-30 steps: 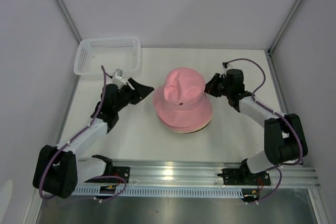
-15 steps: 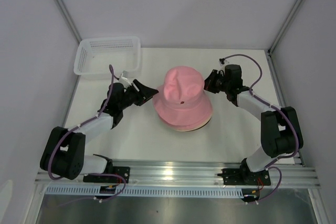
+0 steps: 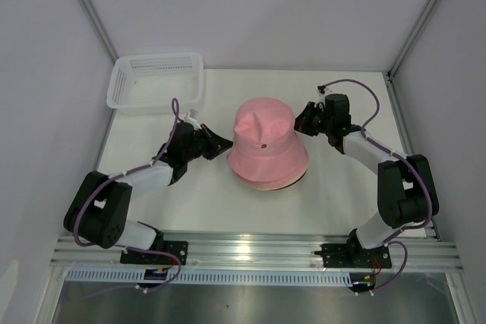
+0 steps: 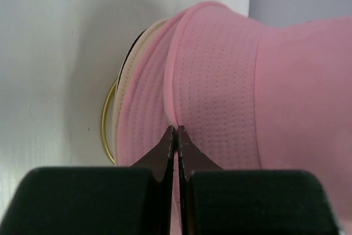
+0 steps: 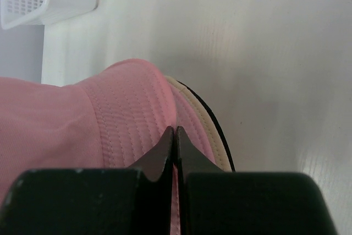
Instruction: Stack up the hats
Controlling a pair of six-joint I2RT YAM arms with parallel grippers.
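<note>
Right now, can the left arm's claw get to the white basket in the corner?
Probably yes. The left claw sits shut at the brim of the pink hat, and the white basket lies close behind it, with only bare table between them. Nothing seems to block the way there.

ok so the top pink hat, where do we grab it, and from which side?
Grip the brim of the top pink hat, coming in low from its left or right side. The brim is a thin flap that sticks outward, so it is easy to pinch. The crown is a soft, wide dome, likely too broad for the fingers. The left gripper and right gripper sit shut at those edges.
</note>
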